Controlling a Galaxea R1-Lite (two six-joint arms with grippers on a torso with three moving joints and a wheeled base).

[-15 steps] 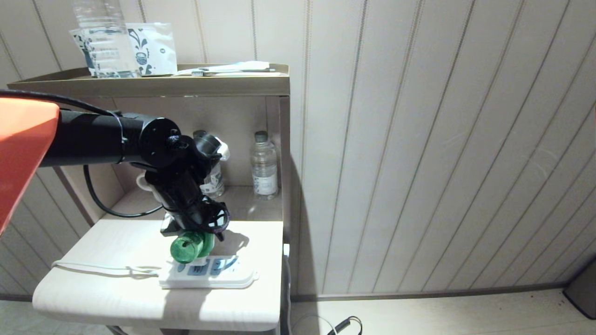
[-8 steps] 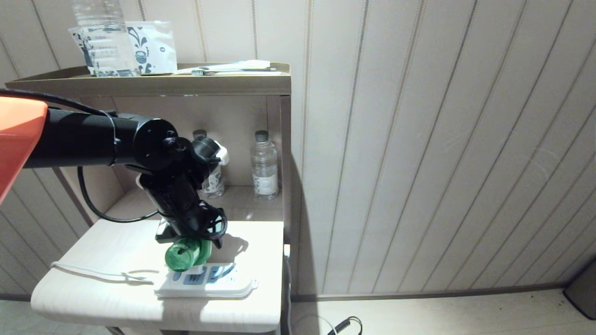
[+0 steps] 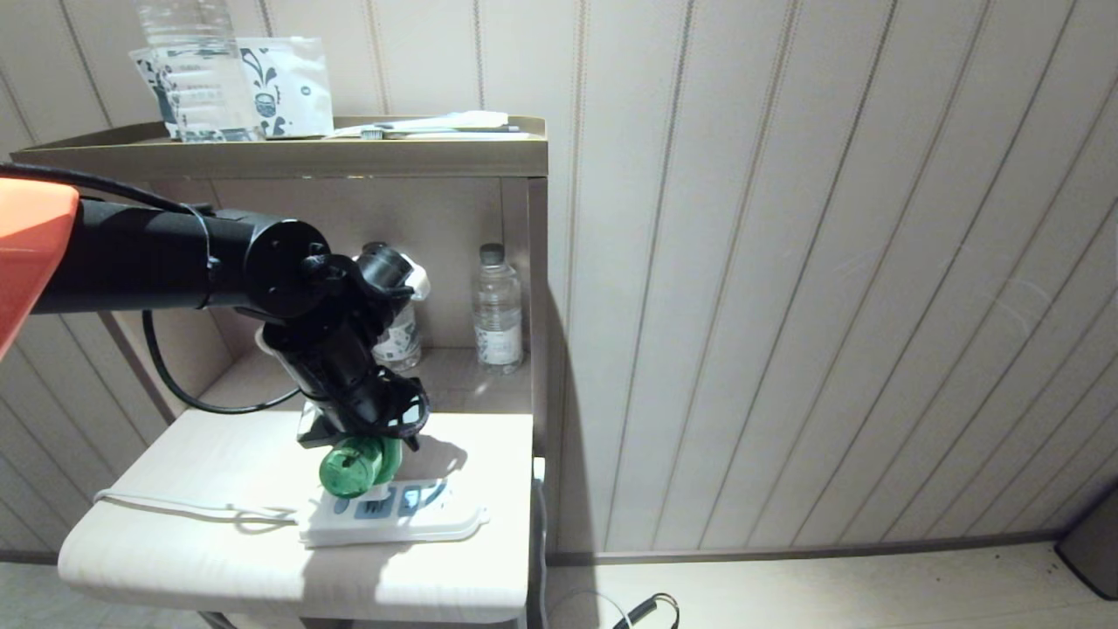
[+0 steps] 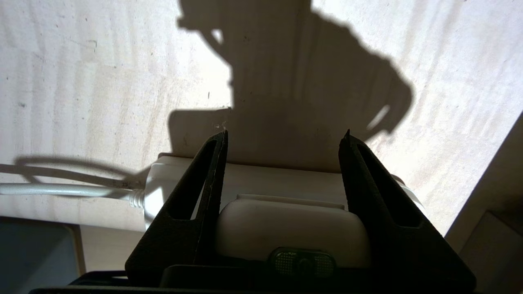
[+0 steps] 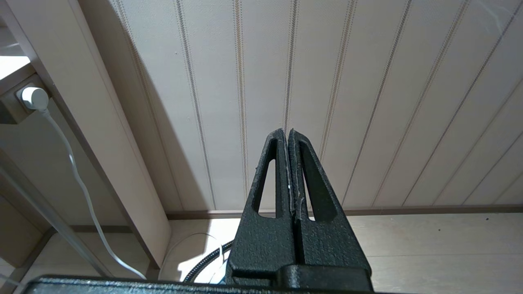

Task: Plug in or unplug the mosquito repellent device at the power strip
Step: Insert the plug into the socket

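Black plastic fingers [image 4: 204, 192] of the left tool [image 3: 354, 450] are clamped on the white cap of the mosquito repellent device [image 3: 349, 467]. In the left wrist view the cap [image 4: 286, 232] fills the gap between both fingers and touches each. The green bottle end points toward the camera in the head view. The device sits tilted at the left end of the power strip [image 3: 437, 522], just above its bluish sockets; whether the plug pins are seated cannot be told.

Readable writing: none on the device or strip. The bag [image 3: 284, 87] on the top shelf carries a dark printed pattern and a round mark, too small to read.

Compared with half a second ago, the left tool and device have shifted slightly right and up, and the strip has moved slightly right with them on the surface [image 3: 175, 463]. The strip's thin white cord [image 3: 166, 505] trails left along the surface.

Behind the arm, in the shelf recess, stand two clear water bottles: one [image 3: 498, 306] in plain view, one [image 3: 397, 336] partly hidden by the wrist. A large water bottle [image 3: 196, 70] and a toothbrush [image 3: 437, 129] rest on the top shelf.

The right tool [image 5: 288, 136] hangs parked facing the panelled wall [image 5: 367, 102], its fingers pressed together with nothing between them.
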